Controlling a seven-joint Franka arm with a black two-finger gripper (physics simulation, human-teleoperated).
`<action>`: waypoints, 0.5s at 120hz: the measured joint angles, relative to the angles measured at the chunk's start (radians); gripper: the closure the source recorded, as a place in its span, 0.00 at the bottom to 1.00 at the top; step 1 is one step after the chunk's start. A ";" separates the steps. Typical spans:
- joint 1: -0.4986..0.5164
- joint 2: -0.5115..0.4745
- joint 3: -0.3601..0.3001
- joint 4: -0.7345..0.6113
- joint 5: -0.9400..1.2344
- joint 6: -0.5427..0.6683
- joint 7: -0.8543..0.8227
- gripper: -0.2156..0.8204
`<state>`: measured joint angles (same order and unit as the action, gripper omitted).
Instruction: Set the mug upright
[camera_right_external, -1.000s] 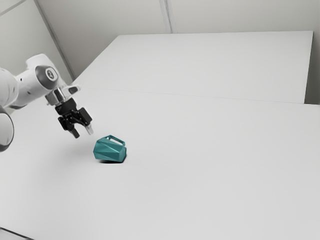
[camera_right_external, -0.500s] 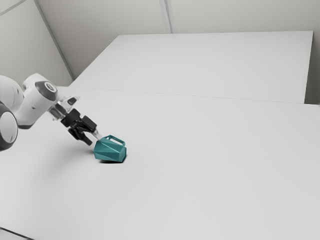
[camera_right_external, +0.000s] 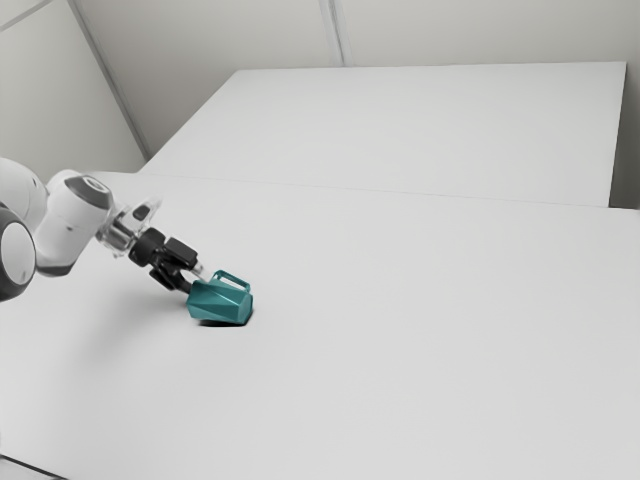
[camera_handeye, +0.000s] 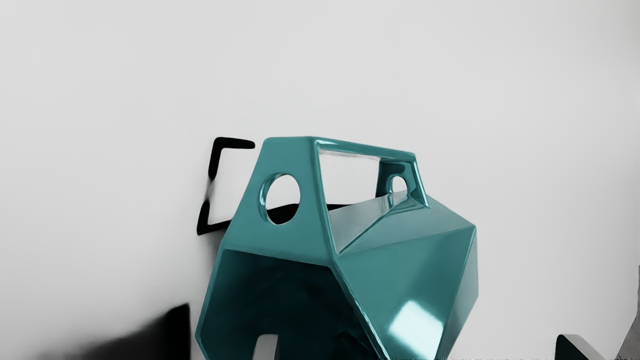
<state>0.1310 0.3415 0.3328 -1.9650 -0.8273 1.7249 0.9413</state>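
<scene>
Hand (camera_right_external: 196, 281) open w/ 1 finger (camera_handeye: 266, 347) nr mouth of side-lying mug (camera_right_external: 220, 303).

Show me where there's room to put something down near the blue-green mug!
The table has wide bare room from the mug to the exterior view's right edge, and more between the mug and that view's bottom edge. It's crowded at the mug's open end: the gripper is right there, with the arm behind it.

We find the arm (camera_right_external: 75, 225) cut off by the exterior view's left edge, the mug (camera_handeye: 395, 265) and fingers (camera_handeye: 267, 348) by the wrist view's edge.
</scene>
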 joint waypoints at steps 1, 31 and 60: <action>0.000 0.000 0.000 -0.001 -0.001 -0.001 0.001 0.21; 0.003 0.000 0.000 -0.038 -0.051 -0.028 0.034 0.21; 0.003 0.000 0.000 -0.051 -0.074 -0.035 0.055 0.24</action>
<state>0.1336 0.3415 0.3329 -2.0157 -0.9015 1.6898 0.9967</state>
